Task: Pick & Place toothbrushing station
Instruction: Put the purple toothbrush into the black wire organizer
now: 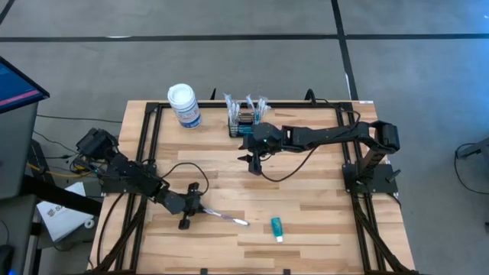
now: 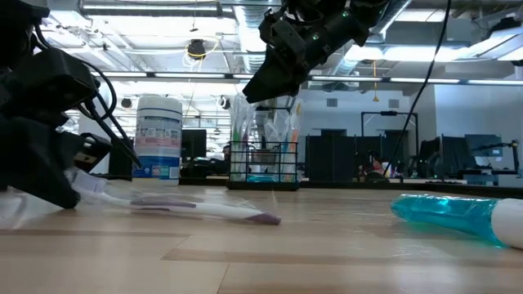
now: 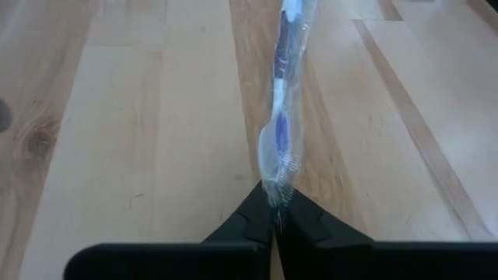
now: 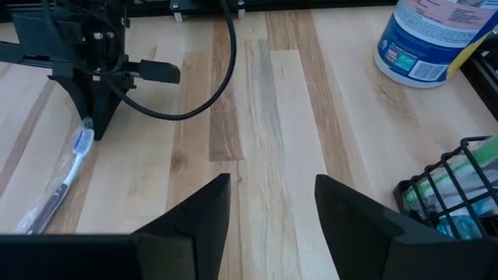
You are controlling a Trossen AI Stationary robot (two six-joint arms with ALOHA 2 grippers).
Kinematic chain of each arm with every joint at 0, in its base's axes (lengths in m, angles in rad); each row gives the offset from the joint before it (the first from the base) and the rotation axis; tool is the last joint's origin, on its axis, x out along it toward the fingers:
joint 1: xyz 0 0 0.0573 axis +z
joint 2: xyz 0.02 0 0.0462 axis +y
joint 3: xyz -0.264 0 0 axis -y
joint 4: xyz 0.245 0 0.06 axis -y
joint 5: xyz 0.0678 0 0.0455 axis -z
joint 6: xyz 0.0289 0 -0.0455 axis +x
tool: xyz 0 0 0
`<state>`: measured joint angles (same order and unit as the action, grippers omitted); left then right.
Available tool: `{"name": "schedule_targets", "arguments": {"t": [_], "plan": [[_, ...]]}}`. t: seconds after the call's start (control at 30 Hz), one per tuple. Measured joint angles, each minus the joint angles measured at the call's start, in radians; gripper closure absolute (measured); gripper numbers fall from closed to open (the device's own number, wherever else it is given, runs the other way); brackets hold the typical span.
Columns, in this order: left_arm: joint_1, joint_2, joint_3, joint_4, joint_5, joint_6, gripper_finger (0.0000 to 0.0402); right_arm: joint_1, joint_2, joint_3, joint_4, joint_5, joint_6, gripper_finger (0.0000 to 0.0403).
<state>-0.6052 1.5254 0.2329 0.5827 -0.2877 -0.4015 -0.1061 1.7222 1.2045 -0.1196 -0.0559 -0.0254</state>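
While the black wire basket (image 1: 243, 122) is holding wrapped brushes, partly hidden by the part-open right gripper (image 1: 254, 163), the left gripper (image 1: 192, 210) is pinching a wrapped toothbrush (image 1: 227, 219) well apart from it

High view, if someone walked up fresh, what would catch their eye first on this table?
Probably the left tool near the table's front left, shut on the end of a wrapped toothbrush lying on the wood. Next, the right tool hangs open above mid-table, just in front of the black wire-mesh basket of wrapped items at the back edge. A white-lidded canister stands left of the basket, and a teal tube lies near the front.
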Motion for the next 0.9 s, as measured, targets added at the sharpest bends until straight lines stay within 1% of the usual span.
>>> {"name": "schedule_targets", "arguments": {"t": [0.13,0.23,0.47,0.73,0.83,0.9], "plan": [[0.006,-0.021,0.000,-0.009,0.028,0.000,0.0401,0.014,0.000,0.000,0.000,0.000,0.000,0.0225],[0.018,-0.056,0.000,-0.002,0.031,0.000,0.0401,0.029,0.000,0.000,0.000,0.000,0.000,0.0224],[0.052,-0.165,0.000,-0.019,0.014,0.000,0.0401,0.062,0.000,0.000,0.000,0.000,0.000,0.0227],[0.101,-0.288,0.000,-0.031,0.007,0.003,0.0401,0.073,0.000,0.000,0.000,0.000,0.023,0.0229],[0.123,-0.324,0.000,-0.031,0.009,0.006,0.0401,0.076,0.000,0.000,0.000,0.000,0.027,0.0232],[0.138,-0.344,0.001,-0.031,0.031,0.026,0.0401,0.081,0.000,0.000,0.000,0.000,0.027,0.0232]]}}
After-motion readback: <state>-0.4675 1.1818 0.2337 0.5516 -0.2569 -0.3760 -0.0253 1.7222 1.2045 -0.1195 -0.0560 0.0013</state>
